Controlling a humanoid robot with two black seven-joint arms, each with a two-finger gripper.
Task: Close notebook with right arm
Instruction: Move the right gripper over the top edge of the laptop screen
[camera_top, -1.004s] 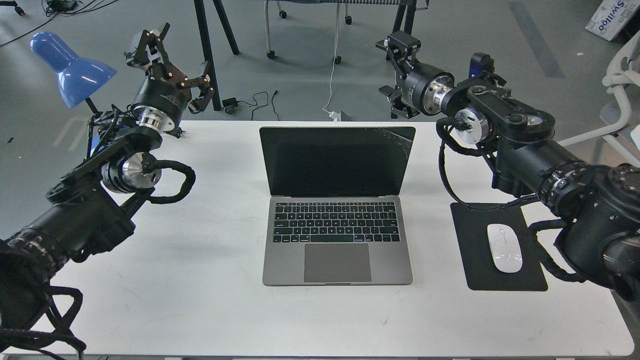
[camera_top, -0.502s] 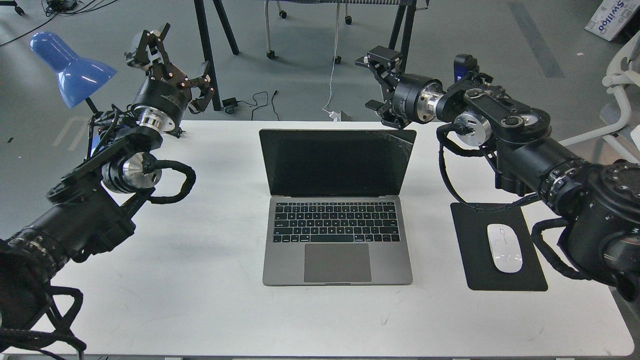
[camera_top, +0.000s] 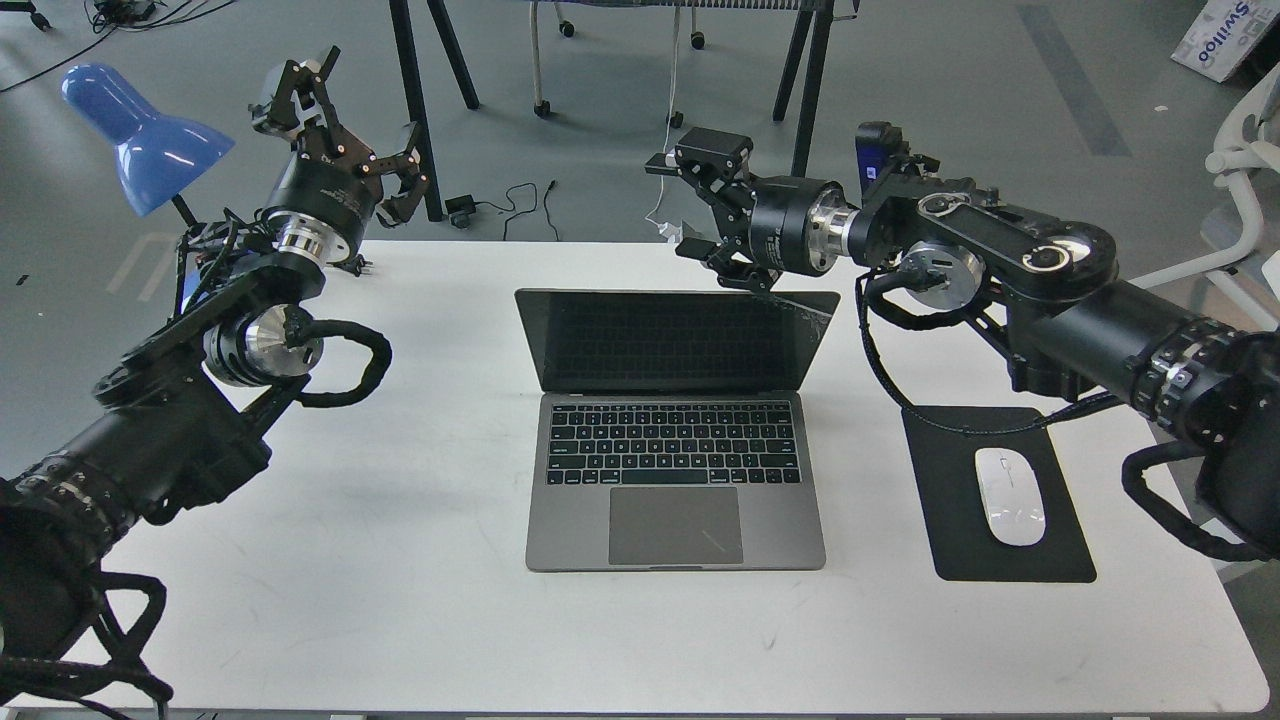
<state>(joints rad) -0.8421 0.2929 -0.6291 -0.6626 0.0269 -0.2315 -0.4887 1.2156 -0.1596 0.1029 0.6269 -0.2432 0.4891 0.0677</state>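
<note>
The notebook (camera_top: 676, 440), a space-grey laptop with black keys and a large trackpad, sits open in the middle of the white table (camera_top: 420, 560). Its black screen (camera_top: 676, 342) is cracked at the top right corner and leans forward, partly lowered. My right gripper (camera_top: 695, 205) is open and empty, and its lower finger rests on the lid's top edge near the right corner. My right arm (camera_top: 1010, 275) reaches in from the right. My left gripper (camera_top: 345, 120) is open and empty, raised above the table's far left corner.
A black mouse pad (camera_top: 1010, 495) with a white mouse (camera_top: 1010, 508) lies right of the notebook, under my right arm. A blue desk lamp (camera_top: 140, 135) stands at the far left. Table legs and cables stand on the floor behind.
My right gripper has moved left and down onto the lid's top edge. The screen has tipped forward from upright to partly lowered. My left arm has not moved.
</note>
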